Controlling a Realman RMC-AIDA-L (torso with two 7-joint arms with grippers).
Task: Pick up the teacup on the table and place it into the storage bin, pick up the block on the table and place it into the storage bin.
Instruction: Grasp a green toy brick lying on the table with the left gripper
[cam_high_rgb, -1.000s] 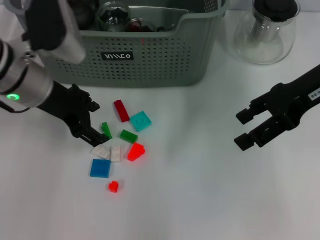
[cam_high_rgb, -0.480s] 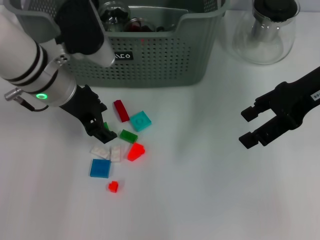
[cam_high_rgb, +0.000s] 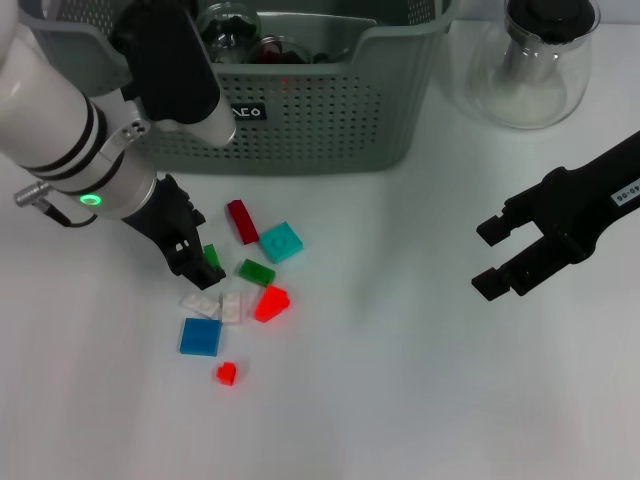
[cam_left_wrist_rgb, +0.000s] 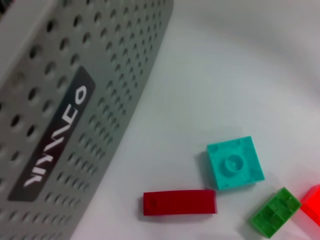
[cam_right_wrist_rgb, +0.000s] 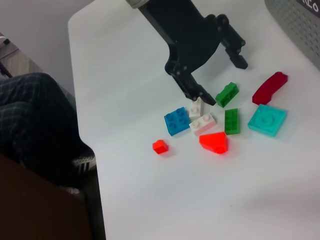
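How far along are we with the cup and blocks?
A glass cup already sits in the grey-green perforated storage bin. The left gripper is open, low around the small green block, nothing held. The other blocks, such as the teal square block, remain on the table. The right gripper hangs open, idle.

Lab, bare white table (cam_high_rgb: 400, 400), toy blocks (cam_high_rgb: 238, 290)

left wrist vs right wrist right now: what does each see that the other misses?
Only the left wrist view shows the storage bin label up close; none of the left gripper itself.

Only the right wrist view shows the left gripper, open, poised over a green block, plus the blue block, white blocks and small red block.

Both show the teal block, dark red block, second green block, orange-red block and the white table.
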